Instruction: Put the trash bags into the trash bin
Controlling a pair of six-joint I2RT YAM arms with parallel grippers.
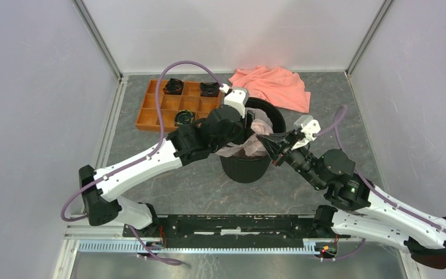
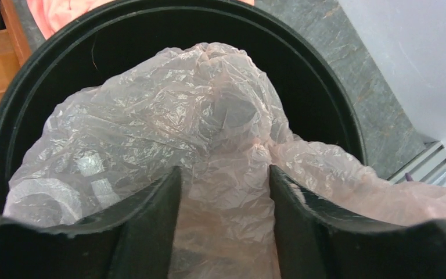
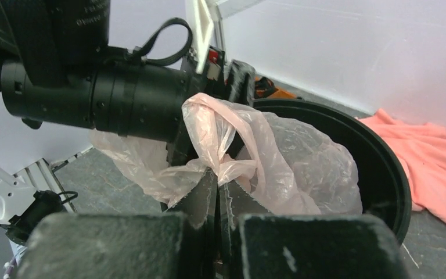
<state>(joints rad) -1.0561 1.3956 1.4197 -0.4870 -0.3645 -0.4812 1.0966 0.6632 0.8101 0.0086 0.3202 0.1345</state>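
Observation:
The round black trash bin point(image 1: 274, 116) stands mid-table. The pale pink translucent trash bag point(image 1: 261, 129) lies bunched in its mouth and spills over the near rim. In the left wrist view the bag point(image 2: 209, 122) fills the bin point(image 2: 325, 75), and my left gripper point(image 2: 225, 174) is open with bag film between its fingers. My left gripper sits over the bin's left rim point(image 1: 245, 125). My right gripper point(image 3: 217, 173) is shut on a pinch of the bag point(image 3: 302, 163) above the bin's mouth.
An orange compartment tray point(image 1: 151, 110) with black parts stands left of the bin. A salmon cloth point(image 1: 276, 84) lies behind the bin, also in the right wrist view point(image 3: 430, 151). White walls enclose the table on three sides.

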